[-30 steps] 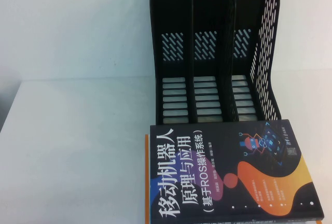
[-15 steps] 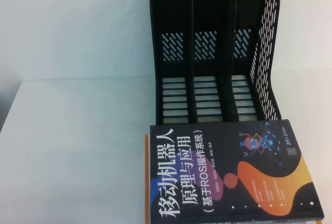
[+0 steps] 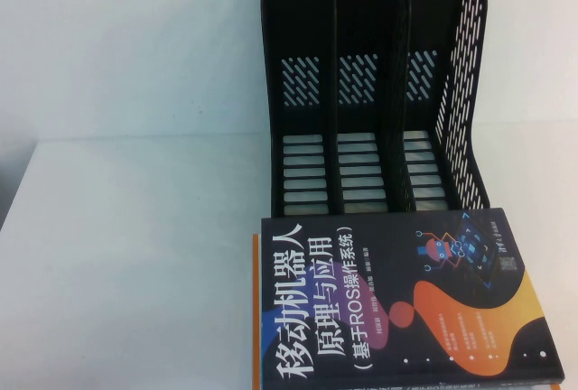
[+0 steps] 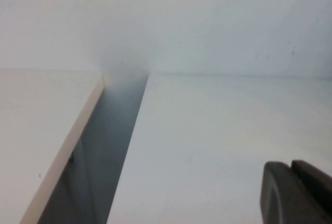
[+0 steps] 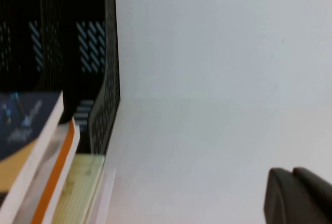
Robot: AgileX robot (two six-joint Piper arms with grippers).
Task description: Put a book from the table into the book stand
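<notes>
From the high view, you look down on a plain white flat table [image 3: 135, 255] with a black plastic three-slot book stand [image 3: 375, 92] standing upright at its far side, its tall dividers and ribbed base facing you, all three slots holding nothing. Just in front of the stand's open side, the thick dark navy paperback book [image 3: 397, 304] with the large white Chinese title, orange and purple blobs and small robot graphic lies flat, cover up, atop a stack; an orange edge [image 3: 255, 309] of another volume peeks out along its left side. Neither arm shows here.

In the left wrist view, you see the left pincer [image 4: 296, 193] as a dark tip over bare white table, its fingers pressed together, holding nothing, beside a gap between two white table surfaces.

In the right wrist view, the right pincer [image 5: 298, 195] shows as a dark tip over open table, well apart from the book; you cannot tell its fingers' state. The book tops a stack in front of the stand's open side, above an orange-trimmed white volume [image 5: 54, 177] and a pale yellowish one [image 5: 78, 187].
</notes>
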